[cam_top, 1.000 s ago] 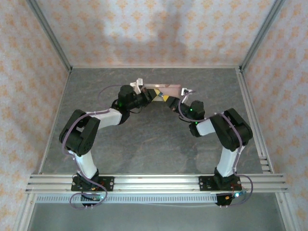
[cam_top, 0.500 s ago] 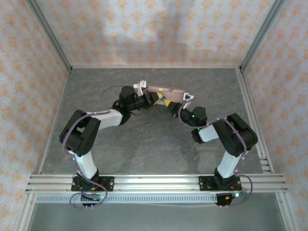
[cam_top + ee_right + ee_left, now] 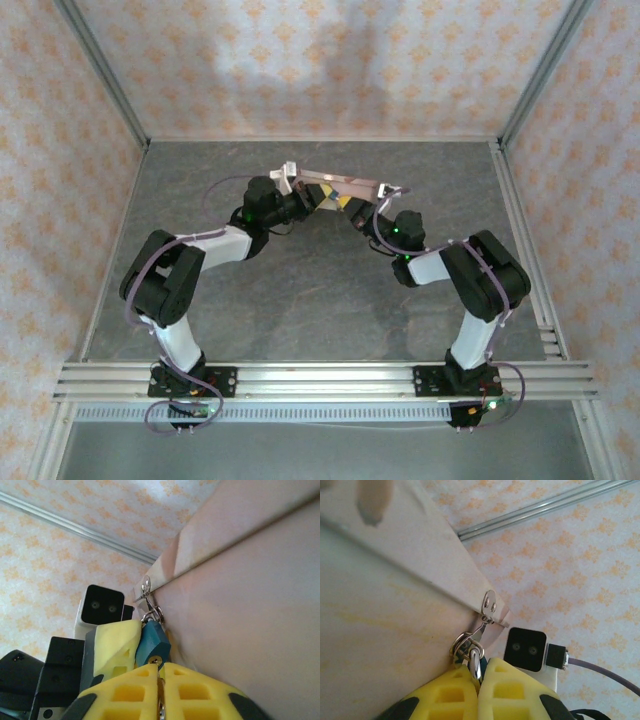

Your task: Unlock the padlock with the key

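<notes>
Nearest, in the right wrist view: finds right gripper (image 3: 160, 670) pinched narrow on thin pale metal key (image 3: 160, 700), set at the brass keyway of small teal-and-silver metal padlock (image 3: 152, 642). Just beyond: finds left gripper (image 3: 480, 672) clamped tight on the padlock's teal body, its silver shackle hung through small silver hasp (image 3: 489, 602) on pale pink rectangular box (image 3: 345, 184), far mid-table. From above: notes right forearm back in after a brief outward swing, box still tilted. Reads as a turning attempt; shows no shackle release yet.
</notes>
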